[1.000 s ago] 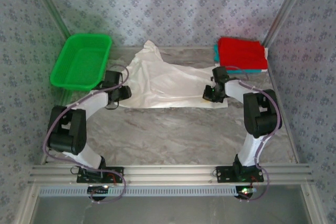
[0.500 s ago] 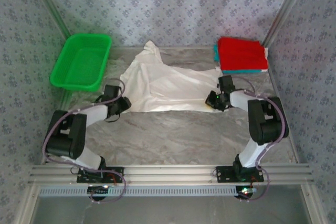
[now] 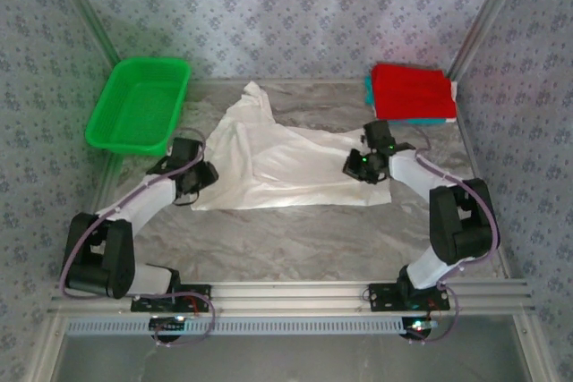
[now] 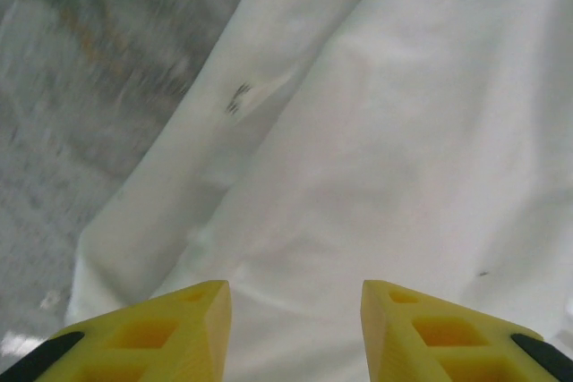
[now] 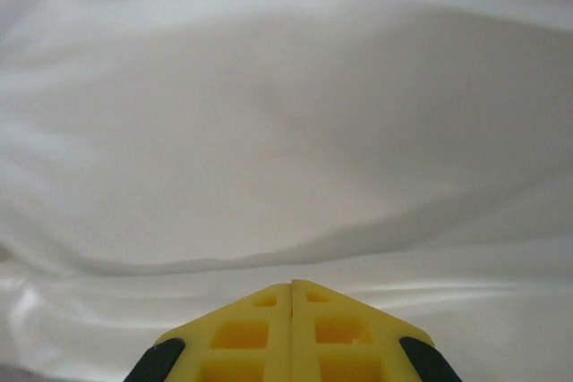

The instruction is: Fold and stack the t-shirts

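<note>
White t-shirt, rumpled, mid-desk, folded red and teal shirts far right; left arm stretched low, left tool fingers apart above its left edge; right arm elbow-bent, right tool fingers pressed together over its right edge.

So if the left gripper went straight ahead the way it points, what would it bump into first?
Probably the white t-shirt: its cloth lies right ahead of the open left gripper, though how near is hard to judge.
</note>
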`<state>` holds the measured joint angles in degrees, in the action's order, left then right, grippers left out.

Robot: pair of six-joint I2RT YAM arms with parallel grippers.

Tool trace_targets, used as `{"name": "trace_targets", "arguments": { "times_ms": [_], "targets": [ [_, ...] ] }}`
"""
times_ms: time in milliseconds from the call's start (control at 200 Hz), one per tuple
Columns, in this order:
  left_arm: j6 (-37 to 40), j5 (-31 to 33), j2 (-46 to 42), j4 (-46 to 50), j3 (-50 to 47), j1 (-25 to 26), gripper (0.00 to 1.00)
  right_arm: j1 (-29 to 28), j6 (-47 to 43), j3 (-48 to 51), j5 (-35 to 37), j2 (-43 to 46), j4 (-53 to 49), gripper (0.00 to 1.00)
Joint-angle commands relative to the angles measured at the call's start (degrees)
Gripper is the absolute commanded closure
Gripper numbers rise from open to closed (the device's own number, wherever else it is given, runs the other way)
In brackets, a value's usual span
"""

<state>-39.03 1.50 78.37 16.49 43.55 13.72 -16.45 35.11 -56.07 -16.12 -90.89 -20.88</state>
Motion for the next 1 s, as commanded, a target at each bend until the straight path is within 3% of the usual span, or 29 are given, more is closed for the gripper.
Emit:
{"name": "trace_targets", "arguments": {
  "times_ms": [0,265,605,770,994],
  "targets": [
    [0.8,2.1,1.7,1.6,-0.7,0.9,0.58,-4.5,-2.7,-0.5,-2.8,-2.0,1.4,1.00],
    [-1.5,3.3,5.2,-2.8,-5.1,1.0,0.58,-12.3,-6.8,-3.4,-5.8,-10.8,5.7,1.00],
    [-1.7,5.4,6.9,-3.3,-4.9,0.9,0.58,-13.0,-4.5,-8.6,-0.7,-18.3,7.5,1.00],
    [-1.2,6.1,6.3,-2.9,-5.1,0.9,0.58,-11.5,-3.3,-8.3,1.9,-18.3,9.3,1.00],
    [-1.0,5.7,5.7,-2.9,-5.1,0.9,0.58,-11.8,-8.8,-8.5,-3.2,-11.3,9.2,1.00]
  ]
}}
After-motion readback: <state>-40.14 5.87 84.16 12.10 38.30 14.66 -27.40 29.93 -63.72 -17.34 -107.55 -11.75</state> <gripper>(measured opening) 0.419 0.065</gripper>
